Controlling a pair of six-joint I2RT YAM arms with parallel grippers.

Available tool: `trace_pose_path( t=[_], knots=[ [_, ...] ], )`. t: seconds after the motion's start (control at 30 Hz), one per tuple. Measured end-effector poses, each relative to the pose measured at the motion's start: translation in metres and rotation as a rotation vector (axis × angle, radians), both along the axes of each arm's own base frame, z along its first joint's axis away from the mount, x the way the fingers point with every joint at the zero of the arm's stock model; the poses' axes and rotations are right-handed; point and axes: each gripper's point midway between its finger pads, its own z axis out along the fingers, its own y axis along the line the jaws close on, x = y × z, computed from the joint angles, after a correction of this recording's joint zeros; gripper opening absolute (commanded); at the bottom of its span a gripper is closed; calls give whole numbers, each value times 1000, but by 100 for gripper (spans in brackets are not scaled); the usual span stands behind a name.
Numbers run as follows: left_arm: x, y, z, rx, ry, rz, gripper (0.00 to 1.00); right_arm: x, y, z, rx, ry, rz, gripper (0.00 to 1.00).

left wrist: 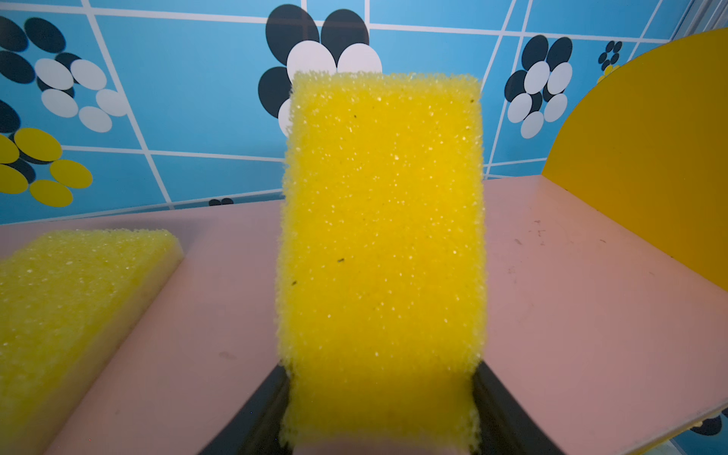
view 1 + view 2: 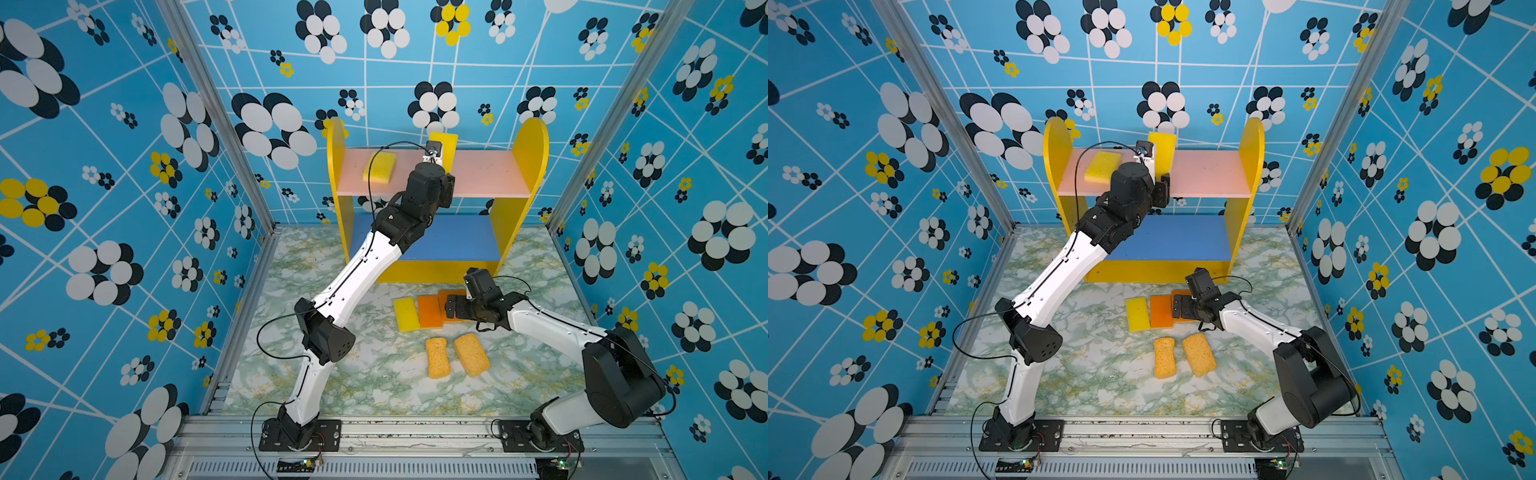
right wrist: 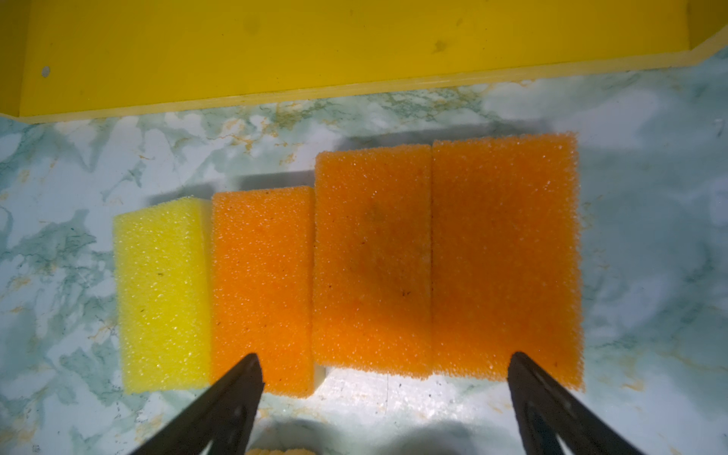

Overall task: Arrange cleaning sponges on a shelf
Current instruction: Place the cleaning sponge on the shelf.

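Two yellow sponges [image 2: 379, 167] on pink shelf [image 2: 490, 174]; six on table

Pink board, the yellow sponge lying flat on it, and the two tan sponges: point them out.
Pink board [image 2: 490, 172]: a top view, bare surface.
Flat yellow sponge [image 2: 379, 167]: a top view, middle of top face.
Tan sponges [image 2: 438, 357] [image 2: 471, 354]: a top view, middle of each.
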Motion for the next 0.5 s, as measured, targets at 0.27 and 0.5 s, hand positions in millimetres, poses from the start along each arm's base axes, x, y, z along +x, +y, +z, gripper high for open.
trace_pose_path(
  t=[0.27, 0.5],
  knots=[
    [3, -1, -2, -5, -1, 6, 60, 0, 0, -1, -2, 3, 0, 99],
    [7, -1, -2, -26, -13, 24, 60, 0, 0, -1, -6, 2, 6, 99]
  ],
)
